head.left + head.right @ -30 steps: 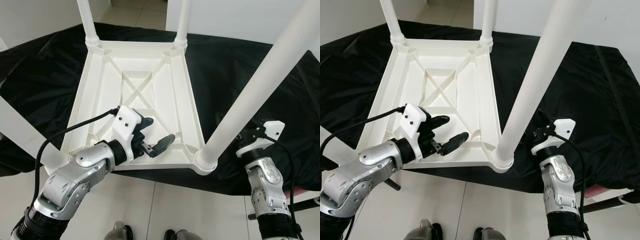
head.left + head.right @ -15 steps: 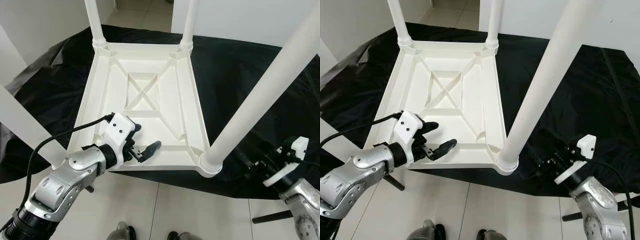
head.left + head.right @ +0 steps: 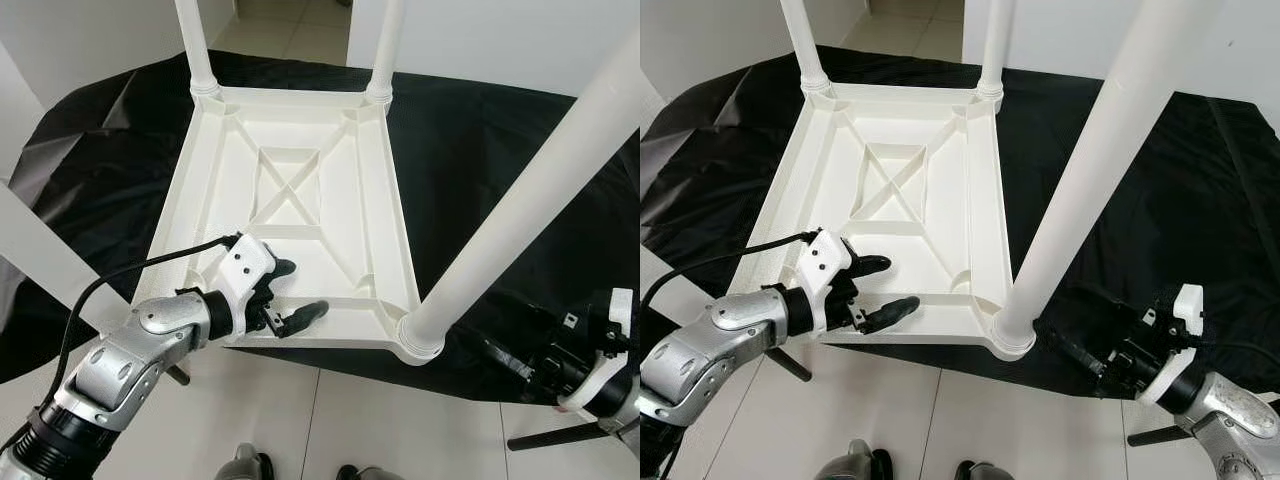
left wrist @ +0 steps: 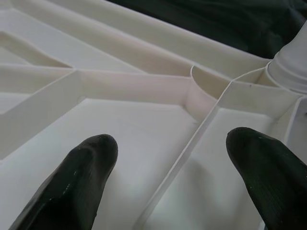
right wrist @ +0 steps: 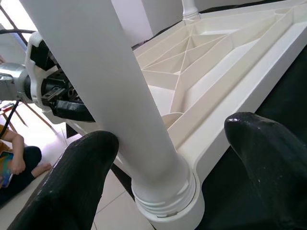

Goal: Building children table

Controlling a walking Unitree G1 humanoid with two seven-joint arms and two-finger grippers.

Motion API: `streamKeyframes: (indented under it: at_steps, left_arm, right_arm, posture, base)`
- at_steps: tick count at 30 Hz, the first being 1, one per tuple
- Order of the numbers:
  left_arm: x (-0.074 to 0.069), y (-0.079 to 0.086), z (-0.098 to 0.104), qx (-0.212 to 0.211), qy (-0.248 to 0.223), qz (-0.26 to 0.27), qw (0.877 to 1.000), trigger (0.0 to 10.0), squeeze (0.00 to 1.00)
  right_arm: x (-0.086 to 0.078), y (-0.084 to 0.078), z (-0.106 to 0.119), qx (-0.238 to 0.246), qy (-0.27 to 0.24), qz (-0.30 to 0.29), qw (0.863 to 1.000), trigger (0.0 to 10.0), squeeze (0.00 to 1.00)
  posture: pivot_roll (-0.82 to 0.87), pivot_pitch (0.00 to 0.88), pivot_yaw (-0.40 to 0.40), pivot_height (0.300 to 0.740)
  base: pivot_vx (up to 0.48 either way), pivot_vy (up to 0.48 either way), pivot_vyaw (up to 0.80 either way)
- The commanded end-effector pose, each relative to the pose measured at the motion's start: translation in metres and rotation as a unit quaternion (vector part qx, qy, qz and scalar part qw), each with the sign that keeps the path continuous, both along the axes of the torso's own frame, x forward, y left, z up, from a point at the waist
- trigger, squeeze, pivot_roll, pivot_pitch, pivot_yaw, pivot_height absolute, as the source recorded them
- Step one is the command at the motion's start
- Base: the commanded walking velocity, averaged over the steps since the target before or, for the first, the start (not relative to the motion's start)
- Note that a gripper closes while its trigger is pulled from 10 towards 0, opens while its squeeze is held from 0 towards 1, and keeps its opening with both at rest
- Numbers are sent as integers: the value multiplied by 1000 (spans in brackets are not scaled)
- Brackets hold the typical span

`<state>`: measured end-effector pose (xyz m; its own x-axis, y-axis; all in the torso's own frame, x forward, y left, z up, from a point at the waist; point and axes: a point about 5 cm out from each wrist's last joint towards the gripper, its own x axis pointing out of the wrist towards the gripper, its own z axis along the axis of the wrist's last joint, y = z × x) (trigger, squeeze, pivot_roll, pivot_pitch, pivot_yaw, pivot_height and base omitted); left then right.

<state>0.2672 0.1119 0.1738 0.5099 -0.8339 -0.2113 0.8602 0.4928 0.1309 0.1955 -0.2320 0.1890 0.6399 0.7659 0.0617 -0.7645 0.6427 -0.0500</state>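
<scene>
A white plastic children's table point(image 3: 340, 220) lies upside down on a black cloth point(image 3: 480, 140), with its legs standing up. The near right leg point(image 3: 530, 190) rises from its corner socket point(image 3: 420, 335), and the near left leg point(image 3: 40, 260) shows at the edge. My left gripper point(image 3: 300, 290) is open just above the ribs at the table's near edge; in the left wrist view its fingers point(image 4: 72, 191) straddle a rib. My right gripper point(image 3: 1080, 345) is open, low over the cloth, pointing at the near right leg point(image 5: 110, 81) without touching it.
Two far legs point(image 3: 195, 40) stand at the back corners. White floor tiles point(image 3: 330, 420) lie below the cloth's front edge, with my feet point(image 3: 245, 465) there. A dark stand leg point(image 3: 540, 435) is at the lower right. A person point(image 5: 14, 158) sits on the floor to the left.
My right arm has swung out to the right, away from the near right leg, and now points back at it. The left gripper has slid slightly toward the table's near edge. The camera shifted.
</scene>
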Motion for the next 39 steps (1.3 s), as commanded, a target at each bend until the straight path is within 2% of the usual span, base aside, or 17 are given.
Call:
streamKeyframes:
  at_steps: [1,4,7,8,10,18,19,25,27,28,30,39]
  left_arm:
    - [-2,-1,-2,9,4,-24,1000,10000,0]
    - [-2,-1,-1,9,3,-25,1000,10000,0]
    - [0,4,0,12,1,-17,1000,10000,0]
    - [0,4,0,12,1,-17,1000,10000,0]
    - [2,5,1,10,-4,-12,1000,10000,0]
    - [4,6,2,10,-9,-7,1000,10000,0]
    - [5,6,2,11,-12,-5,1000,10000,0]
    - [7,6,1,13,-13,1,1000,10000,0]
    - [11,6,-2,25,-12,16,999,10000,0]
    - [11,6,-2,25,-12,16,999,10000,0]
    - [13,4,-9,52,-11,27,998,10000,0]
    - [23,-3,-21,100,-14,38,994,10000,0]
  right_arm:
    - [-1,4,1,-9,3,13,1000,10000,0]
    - [2,5,2,-11,-5,9,1000,10000,0]
    - [14,19,6,4,-32,-1,999,10000,0]
    - [14,19,6,4,-32,-1,999,10000,0]
    - [21,33,6,16,-42,-2,999,10000,0]
    - [30,45,4,18,-45,-11,999,10000,0]
    - [35,51,2,15,-52,-24,998,10000,0]
    - [41,60,0,24,-53,-46,997,10000,0]
    - [48,72,-2,49,-46,-80,995,10000,0]
    - [48,72,-2,49,-46,-80,995,10000,0]
    - [52,77,-1,72,-46,-103,991,10000,0]
    - [55,76,1,79,-54,-126,987,10000,0]
  posture:
    - [2,150,25,740]
    - [9,148,24,740]
    - [21,144,12,740]
    - [21,144,12,740]
    - [27,141,4,740]
    - [34,137,-6,740]
    - [35,135,-14,740]
    - [32,131,-25,740]
    - [29,130,-27,740]
    - [29,130,-27,740]
    - [27,132,-27,740]
    - [15,143,-20,740]
  base:
    - [0,0,0]
    - [0,0,0]
    - [0,0,0]
    - [0,0,0]
    - [0,0,0]
    - [0,0,0]
    - [0,0,0]
    - [0,0,0]
    - [0,0,0]
    - [0,0,0]
    - [0,0,0]
    - [0,0,0]
